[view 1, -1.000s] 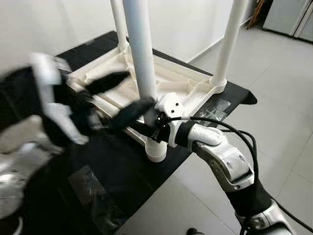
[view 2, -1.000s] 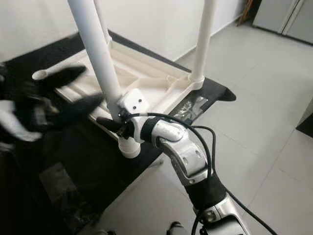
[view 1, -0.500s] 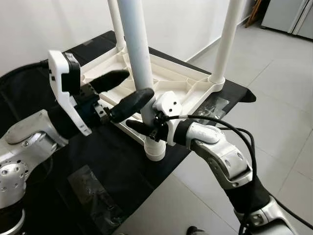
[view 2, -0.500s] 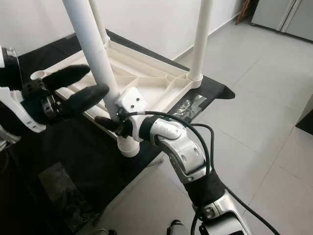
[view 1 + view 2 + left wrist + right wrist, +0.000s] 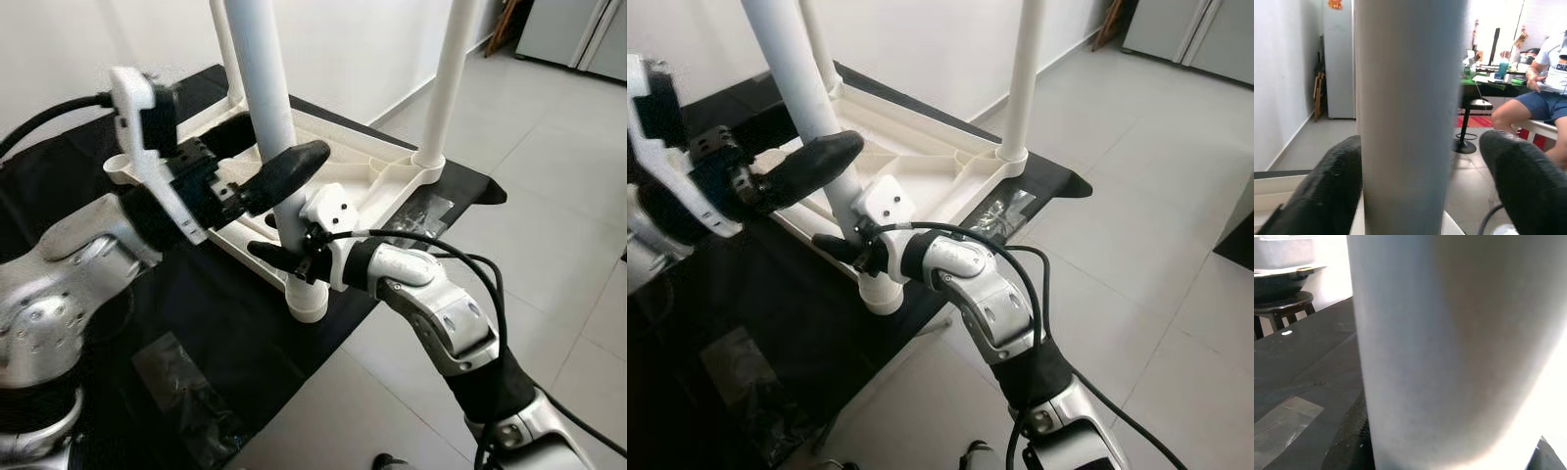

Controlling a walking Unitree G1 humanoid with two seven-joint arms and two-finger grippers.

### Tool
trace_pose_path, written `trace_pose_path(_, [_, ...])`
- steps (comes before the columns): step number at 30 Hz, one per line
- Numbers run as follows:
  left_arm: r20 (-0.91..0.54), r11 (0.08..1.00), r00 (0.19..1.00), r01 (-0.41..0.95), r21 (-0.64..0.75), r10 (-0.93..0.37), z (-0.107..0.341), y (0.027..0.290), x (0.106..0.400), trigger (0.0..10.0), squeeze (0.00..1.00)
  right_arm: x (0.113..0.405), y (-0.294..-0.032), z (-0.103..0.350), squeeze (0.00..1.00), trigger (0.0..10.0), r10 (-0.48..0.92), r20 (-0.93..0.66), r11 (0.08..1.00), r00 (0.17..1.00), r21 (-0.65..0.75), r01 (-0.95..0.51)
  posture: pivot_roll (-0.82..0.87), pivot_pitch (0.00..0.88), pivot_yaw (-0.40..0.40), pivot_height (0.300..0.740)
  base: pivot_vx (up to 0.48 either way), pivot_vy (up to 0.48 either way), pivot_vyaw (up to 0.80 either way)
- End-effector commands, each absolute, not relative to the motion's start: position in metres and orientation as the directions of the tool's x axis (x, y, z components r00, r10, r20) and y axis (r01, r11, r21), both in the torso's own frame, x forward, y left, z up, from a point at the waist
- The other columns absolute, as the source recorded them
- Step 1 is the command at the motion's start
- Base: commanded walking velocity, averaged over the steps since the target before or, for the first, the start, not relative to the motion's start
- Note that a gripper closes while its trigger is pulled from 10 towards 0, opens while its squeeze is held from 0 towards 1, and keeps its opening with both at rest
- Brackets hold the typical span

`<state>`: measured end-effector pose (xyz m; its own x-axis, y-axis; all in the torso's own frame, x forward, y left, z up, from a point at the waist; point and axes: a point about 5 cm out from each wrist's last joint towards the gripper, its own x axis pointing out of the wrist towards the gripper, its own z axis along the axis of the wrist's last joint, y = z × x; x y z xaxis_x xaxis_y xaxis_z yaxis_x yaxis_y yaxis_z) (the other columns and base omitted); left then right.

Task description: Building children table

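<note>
Table leg [image 5: 263, 98] sits between the wide-open fingers of the left gripper [image 5: 266, 157]; right gripper [image 5: 284, 257] clamps it lower down.

- Pale tiled floor [image 5: 549, 245], and a work table with a black mat [image 5: 225, 333] spread over it.
- On the mat: a white plastic children table [image 5: 921, 162], turned upside down, top face touching the mat, legs pointing up.
- Also flat on the mat: clear plastic bags [image 5: 181, 377], one near the table corner.
</note>
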<state>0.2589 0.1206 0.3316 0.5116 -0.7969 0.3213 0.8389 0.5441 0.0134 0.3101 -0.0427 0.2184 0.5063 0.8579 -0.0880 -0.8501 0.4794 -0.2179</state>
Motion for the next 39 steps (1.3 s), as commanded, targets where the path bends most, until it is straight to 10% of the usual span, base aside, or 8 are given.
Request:
trace_pose_path(1, [0.297,0.552,0.524,0.834,0.014,-0.799,0.33,0.118,0.262,0.0,0.0,0.31,-0.041,0.183,0.0,10.0,0.824,-0.265,0.463,0.501,-0.195,-0.865,0.02,0.177,0.038,0.74,0.0,0.0,0.0])
trace_pose_path(15, [0.24,0.538,0.515,0.842,0.041,-0.823,0.331,0.12,0.261,0.0,0.0,0.315,-0.045,0.189,0.0,10.0,0.827,-0.249,0.462,0.504,-0.208,-0.862,0.03,0.18,0.038,0.74,0.0,0.0,0.0])
trace_pose_path(16, [0.236,0.54,0.517,0.84,0.044,-0.823,0.33,0.12,0.26,0.0,0.0,0.316,-0.047,0.192,1.0,10.0,0.843,-0.235,0.448,0.483,-0.189,-0.874,0.03,0.18,0.038,0.74,0.0,0.0,0.0])
trace_pose_path(27, [0.201,0.523,0.502,0.849,0.067,-0.841,0.326,0.118,0.256,0.0,0.0,0.315,-0.076,0.241,1.0,10.0,0.972,-0.211,0.035,0.108,-0.322,-0.946,0.04,0.186,0.038,0.74,0.0,0.0,0.0])
trace_pose_path(28, [0.2,0.517,0.496,0.853,0.068,-0.845,0.326,0.117,0.255,0.0,0.0,0.318,-0.078,0.247,0.37,10.0,0.972,-0.225,-0.007,0.074,-0.338,-0.941,0.04,0.188,0.039,0.74,0.0,0.0,0.0])
trace_pose_path(30, [0.2,0.517,0.496,0.853,0.068,-0.845,0.326,0.117,0.255,0.0,0.0,0.318,-0.078,0.247,0.37,10.0,0.972,-0.225,-0.007,0.074,-0.338,-0.941,0.04,0.188,0.039,0.74,0.0,0.0,0.0])
trace_pose_path(31, [0.199,0.514,0.493,0.855,0.069,-0.847,0.326,0.116,0.254,0.0,0.0,0.321,-0.08,0.253,0.0,10.0,0.97,-0.236,-0.036,0.054,-0.362,-0.931,0.04,0.189,0.04,0.74,0.0,0.0,0.0])
trace_pose_path(39, [0.197,0.499,0.478,0.863,0.076,-0.856,0.328,0.113,0.251,0.0,0.0,0.341,-0.074,0.277,0.0,10.0,0.959,-0.284,-0.137,-0.023,-0.387,-0.912,0.07,0.212,0.049,0.74,0.0,0.0,0.0])
